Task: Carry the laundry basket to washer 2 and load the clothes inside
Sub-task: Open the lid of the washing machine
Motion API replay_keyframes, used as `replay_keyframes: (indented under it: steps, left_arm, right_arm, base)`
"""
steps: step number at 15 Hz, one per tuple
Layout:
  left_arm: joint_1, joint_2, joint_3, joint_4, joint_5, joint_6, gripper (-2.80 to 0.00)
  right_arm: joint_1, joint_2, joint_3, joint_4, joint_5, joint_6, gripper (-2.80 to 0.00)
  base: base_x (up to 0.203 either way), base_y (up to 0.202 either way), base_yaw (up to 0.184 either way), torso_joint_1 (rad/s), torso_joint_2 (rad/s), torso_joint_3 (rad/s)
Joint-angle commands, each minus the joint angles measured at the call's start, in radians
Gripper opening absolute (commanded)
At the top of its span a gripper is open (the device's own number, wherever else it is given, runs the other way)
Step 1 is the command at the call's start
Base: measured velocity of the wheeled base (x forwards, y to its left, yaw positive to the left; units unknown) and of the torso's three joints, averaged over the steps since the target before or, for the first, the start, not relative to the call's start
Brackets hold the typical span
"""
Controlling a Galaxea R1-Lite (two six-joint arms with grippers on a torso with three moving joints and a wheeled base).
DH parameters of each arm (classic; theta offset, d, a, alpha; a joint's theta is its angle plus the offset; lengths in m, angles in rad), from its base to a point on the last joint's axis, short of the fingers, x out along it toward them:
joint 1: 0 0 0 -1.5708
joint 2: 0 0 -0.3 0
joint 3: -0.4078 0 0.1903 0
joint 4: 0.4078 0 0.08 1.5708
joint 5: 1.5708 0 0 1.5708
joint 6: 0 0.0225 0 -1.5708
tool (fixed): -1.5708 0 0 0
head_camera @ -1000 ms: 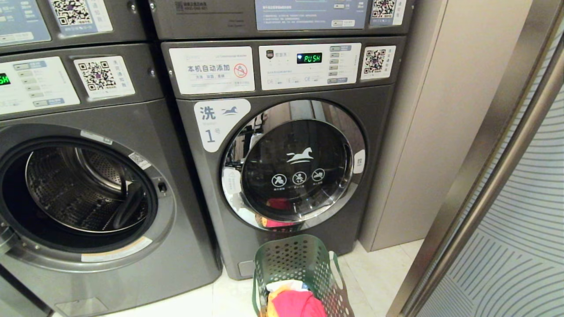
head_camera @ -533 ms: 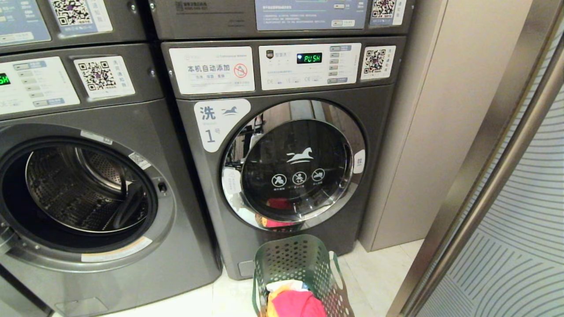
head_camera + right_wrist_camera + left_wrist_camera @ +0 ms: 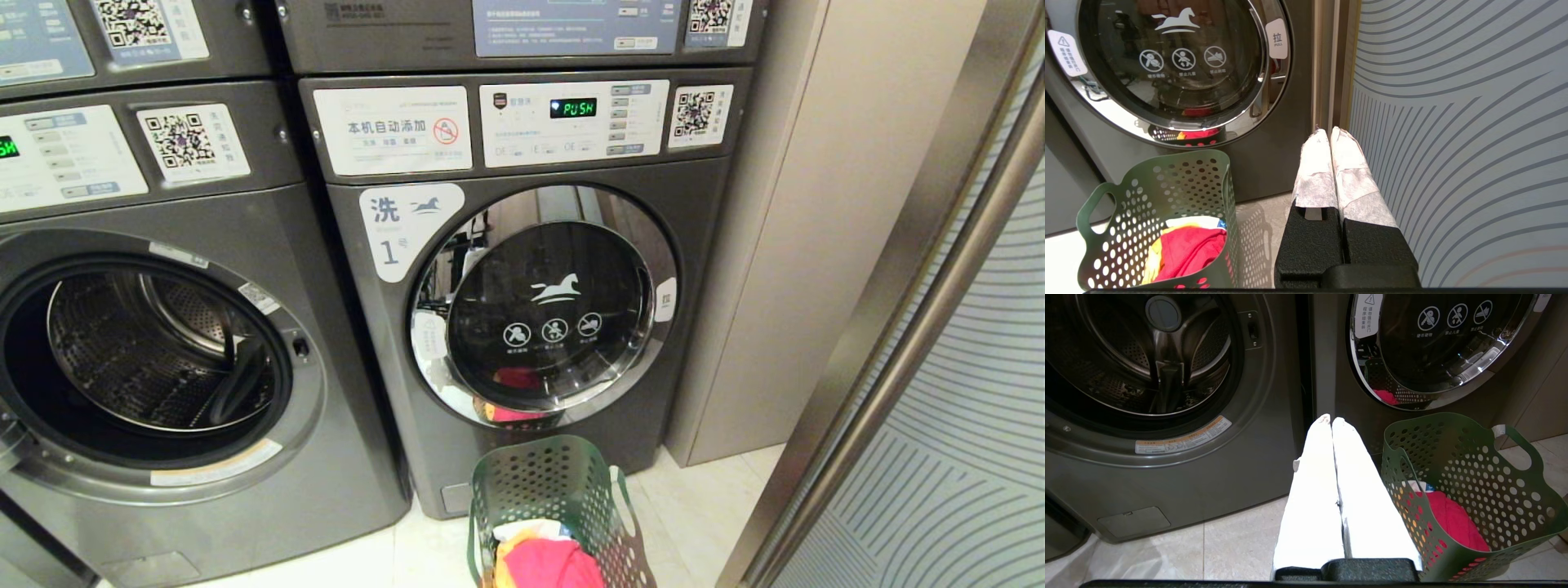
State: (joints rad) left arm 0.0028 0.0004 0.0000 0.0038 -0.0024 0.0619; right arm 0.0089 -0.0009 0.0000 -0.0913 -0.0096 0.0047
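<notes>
Both grippers, left (image 3: 1331, 420) and right (image 3: 1329, 131), clenched, empty. Basket (image 3: 1457, 473) of clothes (image 3: 1447, 518) between them, unheld. Risk: loading into closed washer 1 (image 3: 539, 302) directly ahead.

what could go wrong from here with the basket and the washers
1. The laundry basket sits right before the closed washer marked 1, so the clothes may go to the wrong machine.
2. The open washer on the left shows no number, so it may not be the target.
3. Both end effectors, left and right, are shut and empty; neither holds the basket.
</notes>
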Motion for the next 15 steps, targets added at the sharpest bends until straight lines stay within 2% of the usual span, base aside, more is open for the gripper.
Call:
replay_keyframes:
  steps: [1,12,15]
  left_arm:
    - [0.000,0.000,0.002,-0.001,-0.001,0.001,-2.80]
    - [0.000,0.000,0.002,-0.001,-0.002,0.006,-2.80]
    - [0.000,0.001,0.002,-0.001,-0.002,0.003,-2.80]
  right_arm:
    - [0.000,0.001,0.034,-0.001,0.000,0.002,-2.80]
    - [0.000,0.001,0.034,-0.001,-0.003,0.000,-2.80]
    - [0.000,0.001,0.034,-0.001,-0.001,0.001,-2.80]
  base:
    - [0.000,0.000,0.000,0.000,0.00,0.000]
    - [0.000,0.000,0.000,0.000,0.00,0.000]
    - [0.003,-0.005,0.143,0.002,0.00,0.000]
